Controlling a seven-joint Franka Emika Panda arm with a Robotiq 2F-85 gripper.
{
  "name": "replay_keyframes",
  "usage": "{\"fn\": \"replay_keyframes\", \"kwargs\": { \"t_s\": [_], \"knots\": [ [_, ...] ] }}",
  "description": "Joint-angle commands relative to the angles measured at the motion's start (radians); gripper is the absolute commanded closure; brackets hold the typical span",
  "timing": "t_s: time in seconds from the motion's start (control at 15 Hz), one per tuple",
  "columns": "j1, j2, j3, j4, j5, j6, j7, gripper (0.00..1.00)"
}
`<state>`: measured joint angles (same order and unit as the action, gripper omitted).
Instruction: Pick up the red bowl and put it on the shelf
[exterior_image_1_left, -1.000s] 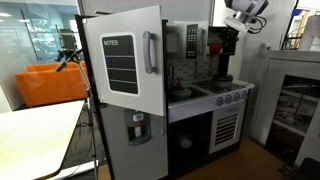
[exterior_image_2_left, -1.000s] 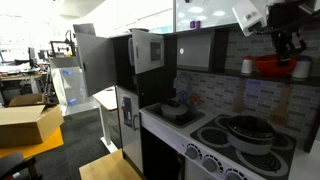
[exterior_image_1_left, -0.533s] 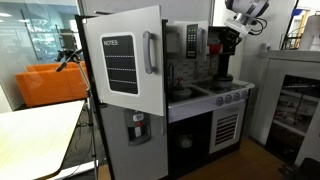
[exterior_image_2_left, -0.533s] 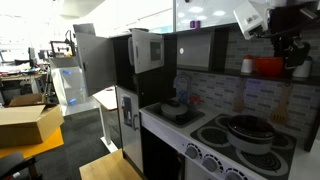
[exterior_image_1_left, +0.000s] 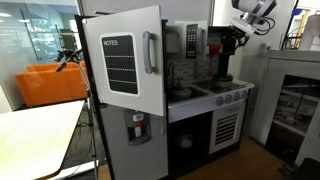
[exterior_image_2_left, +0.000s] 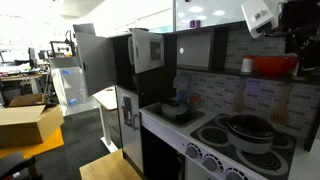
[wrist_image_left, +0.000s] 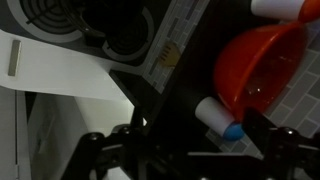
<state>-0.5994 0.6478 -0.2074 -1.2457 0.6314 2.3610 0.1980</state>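
The red bowl (exterior_image_2_left: 274, 66) sits on the ledge of the shelf (exterior_image_2_left: 210, 52), hemmed in by a small white bottle (exterior_image_2_left: 247, 66) on one side and a second bottle (wrist_image_left: 283, 8) on the other, both just beside its rim. Below, a dark pot (exterior_image_2_left: 245, 128) fills one stove burner. The air between pot and ledge is open, as is the room before the stove.

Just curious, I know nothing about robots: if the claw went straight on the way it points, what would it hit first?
The gripper, open, would likely meet the dark edge of the shelf first, just beside the white bottle and the red bowl. Depth is unclear.
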Motion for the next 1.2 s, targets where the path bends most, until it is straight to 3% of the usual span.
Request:
{"fn": "replay_keyframes", "kwargs": {
  "t_s": [0.0, 0.33, 0.53, 0.73, 0.8, 0.87, 1.13],
  "knots": [
    [-0.038, -0.099, 0.072, -0.15, 0.182, 0.157, -0.125, 0.0],
    [-0.139, -0.174, 0.218, -0.279, 0.578, 0.207, -0.519, 0.0],
    [-0.155, -0.261, 0.212, -0.394, 0.676, 0.142, -0.615, 0.0],
    [-0.152, -0.382, 0.181, -0.542, 0.646, 0.122, -0.602, 0.0],
    [-0.092, -0.425, 0.1, -0.593, 0.635, 0.101, -0.583, 0.0],
    [-0.077, -0.471, 0.076, -0.649, 0.601, 0.098, -0.569, 0.0],
    [0.017, -0.626, -0.023, -0.815, 0.333, 0.068, -0.469, 0.0]
  ]
}}
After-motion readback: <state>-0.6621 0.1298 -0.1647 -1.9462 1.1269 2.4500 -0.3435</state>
